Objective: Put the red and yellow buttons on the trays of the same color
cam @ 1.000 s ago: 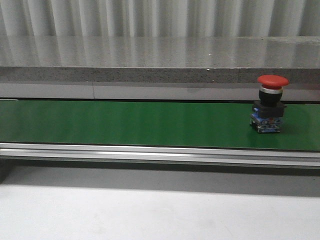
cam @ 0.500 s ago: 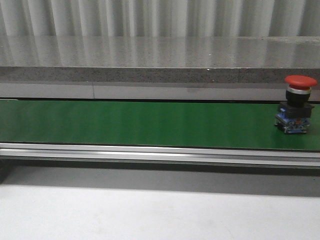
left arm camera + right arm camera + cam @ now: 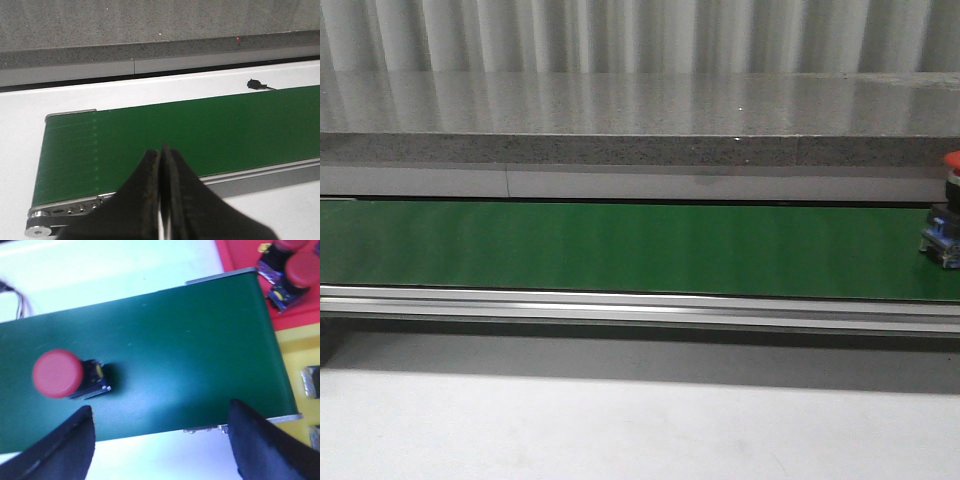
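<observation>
A red mushroom-head button (image 3: 948,232) with a black and blue base stands on the green conveyor belt (image 3: 620,248) at the right edge of the front view. It also shows in the right wrist view (image 3: 62,374). My right gripper (image 3: 159,426) is open and empty, above the belt's near edge, apart from the button. A red tray (image 3: 250,260) holds two red buttons (image 3: 290,271). A yellow tray (image 3: 300,350) lies beside it with metal parts (image 3: 311,381). My left gripper (image 3: 161,165) is shut and empty over the belt's left end (image 3: 65,150). No yellow button shows clearly.
A grey stone ledge (image 3: 640,115) runs behind the belt. A silver rail (image 3: 640,305) lines the belt's front, with a white table (image 3: 620,420) below. A small black part with a wire (image 3: 256,84) lies behind the belt in the left wrist view.
The red button has ridden the belt to the right, from the right part of the front view to its very edge. Neither gripper shows in the earlier frames.
</observation>
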You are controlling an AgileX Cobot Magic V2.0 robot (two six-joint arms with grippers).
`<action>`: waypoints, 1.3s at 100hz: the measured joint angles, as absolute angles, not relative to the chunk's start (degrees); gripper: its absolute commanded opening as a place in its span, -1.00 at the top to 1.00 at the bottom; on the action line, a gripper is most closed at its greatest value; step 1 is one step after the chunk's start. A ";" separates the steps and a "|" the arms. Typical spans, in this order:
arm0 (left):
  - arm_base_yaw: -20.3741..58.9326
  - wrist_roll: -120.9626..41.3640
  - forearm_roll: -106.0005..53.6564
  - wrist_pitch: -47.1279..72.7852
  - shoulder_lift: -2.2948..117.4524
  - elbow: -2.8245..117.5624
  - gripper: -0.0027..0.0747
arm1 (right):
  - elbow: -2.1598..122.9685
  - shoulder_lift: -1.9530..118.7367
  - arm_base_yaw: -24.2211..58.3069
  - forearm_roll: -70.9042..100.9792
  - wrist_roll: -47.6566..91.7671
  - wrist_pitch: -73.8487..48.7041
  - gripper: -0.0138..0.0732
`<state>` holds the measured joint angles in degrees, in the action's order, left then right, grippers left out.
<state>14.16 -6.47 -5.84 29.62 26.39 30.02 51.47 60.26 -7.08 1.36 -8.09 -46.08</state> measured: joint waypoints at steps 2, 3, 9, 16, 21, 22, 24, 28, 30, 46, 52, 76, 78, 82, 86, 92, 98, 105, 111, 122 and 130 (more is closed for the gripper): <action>14.16 -6.47 -5.84 29.62 26.39 30.02 0.98 | 51.70 60.46 -7.08 2.47 -6.17 -46.45 -0.59; 14.16 -6.47 -5.84 29.62 26.39 30.02 0.98 | 51.88 60.53 -7.08 2.83 -5.00 -46.62 -0.59; 14.16 -6.47 -5.84 29.62 26.39 30.02 0.98 | 52.53 61.05 -7.08 5.70 -0.93 -46.88 -0.59; 14.16 -6.47 -5.84 29.62 26.39 30.02 0.98 | 52.77 61.95 -7.08 8.48 2.86 -47.26 -0.59; 14.16 -6.47 -5.84 29.62 26.39 30.02 0.98 | 53.00 62.78 -7.08 10.26 4.86 -47.57 -0.59; 14.16 -6.47 -5.84 29.62 26.39 30.02 0.98 | 52.98 62.93 -7.08 10.50 5.31 -47.71 -0.59; 14.16 -6.47 -5.84 29.62 26.39 30.02 0.98 | 52.98 63.41 -7.08 11.10 5.89 -47.82 -0.59; 14.16 -6.47 -5.84 29.62 26.39 30.02 0.98 | 53.02 64.46 -7.08 12.02 6.82 -47.80 -0.59; 14.16 -6.47 -5.84 29.62 26.39 30.02 0.98 | 53.02 65.06 -7.08 12.28 7.39 -47.80 -0.59; 14.16 -6.47 -5.84 29.62 26.39 30.02 0.98 | 53.02 70.84 -7.08 11.66 9.03 -45.26 -0.59; 14.16 -6.47 -5.84 29.62 26.39 30.02 0.98 | 53.02 73.07 -7.08 11.13 9.39 -43.05 -0.58; 14.16 -6.47 -5.84 29.62 26.39 30.02 0.98 | 53.11 81.81 -7.08 9.42 9.50 -35.76 0.33; 14.16 -6.47 -5.84 29.62 26.39 30.02 0.98 | 53.11 82.06 -7.08 9.29 9.50 -35.31 0.39; 14.16 -6.47 -5.84 29.62 26.39 30.02 0.98 | 53.33 82.25 -7.08 9.29 9.06 -34.60 0.51; 14.16 -6.47 -5.84 29.62 26.39 30.02 0.98 | 53.33 82.35 -7.08 9.18 8.47 -34.26 0.55; 14.16 -6.47 -5.84 29.62 26.39 30.02 0.98 | 53.33 82.35 -7.08 9.18 7.26 -33.53 0.54; 14.16 -6.47 -5.84 29.62 26.39 30.02 0.98 | 53.73 82.14 -7.50 8.86 6.66 -33.11 0.54; 14.16 -6.47 -5.84 29.62 26.39 30.02 0.98 | 54.53 81.22 -8.46 7.52 5.71 -32.87 0.54; 14.16 -6.47 -5.84 29.62 26.39 30.02 0.98 | 55.61 80.68 -9.95 5.11 3.49 -32.76 0.54; 14.16 -6.47 -5.84 29.62 26.39 30.02 0.98 | 57.64 80.13 -13.90 0.00 -1.65 -32.41 0.54; 14.16 -6.47 -5.84 29.62 26.39 30.02 0.98 | 58.76 79.98 -17.71 -3.00 -4.42 -31.75 0.54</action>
<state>14.16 -6.47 -5.84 29.62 26.39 30.02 58.76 79.98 -17.71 -3.00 -4.42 -31.75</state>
